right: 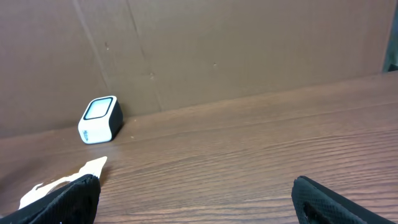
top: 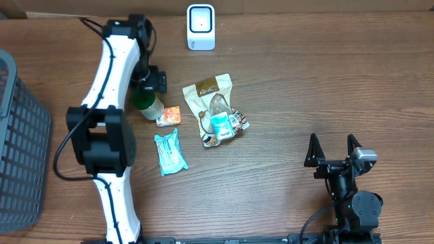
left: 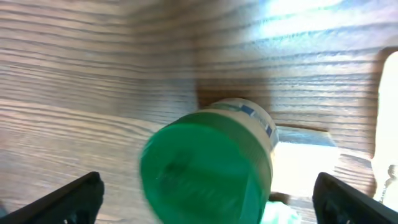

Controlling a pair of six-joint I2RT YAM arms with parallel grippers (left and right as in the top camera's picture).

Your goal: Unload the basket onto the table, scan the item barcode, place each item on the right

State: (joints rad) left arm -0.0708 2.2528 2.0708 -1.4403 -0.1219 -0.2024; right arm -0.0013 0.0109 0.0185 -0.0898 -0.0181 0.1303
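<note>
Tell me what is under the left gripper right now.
A green-capped bottle sits below the open left gripper, between its fingers and touching neither. The wooden table shows around it. Its base and most of its label are hidden behind the cap.

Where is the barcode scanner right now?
Overhead, the white scanner stands near the middle of the far edge of the table, just beyond the brown snack bag.
</note>
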